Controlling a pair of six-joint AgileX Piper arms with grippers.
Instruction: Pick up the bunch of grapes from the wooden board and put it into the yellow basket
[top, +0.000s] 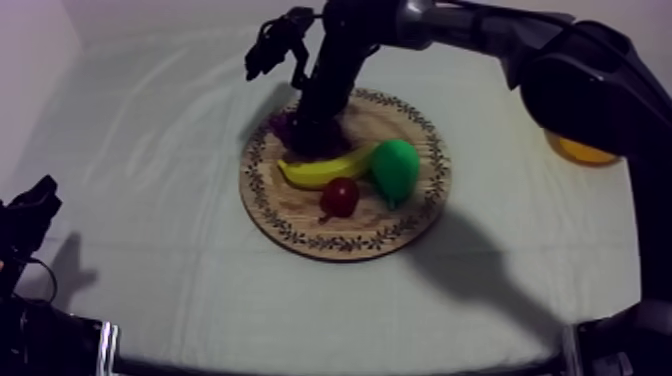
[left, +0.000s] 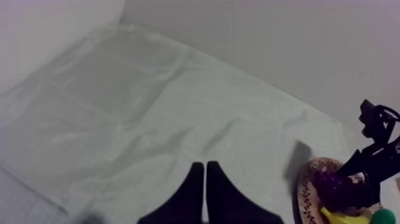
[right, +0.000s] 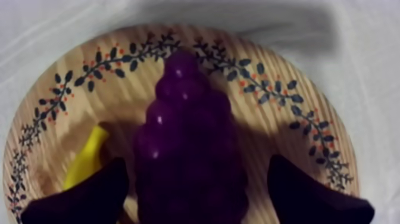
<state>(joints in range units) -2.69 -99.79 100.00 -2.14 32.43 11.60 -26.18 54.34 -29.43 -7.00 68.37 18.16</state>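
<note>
Bunch of grapes (right: 190, 137): on wooden board (right: 297, 119), between the fingers of right claw (right: 199, 190), which stand apart flanking its wide end; long axis crosswise to their closing line. Left claw (left: 205, 167): together, well away.

A robot lab: 2 black arms (top: 580, 80) flank a cloth-draped table (top: 150, 200), toy fruit (top: 396, 170) on a wooden board (top: 300, 218).

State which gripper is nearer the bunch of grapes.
Right. The right gripper straddles the bunch of grapes on the wooden board; the left gripper sits far off over cloth.
</note>
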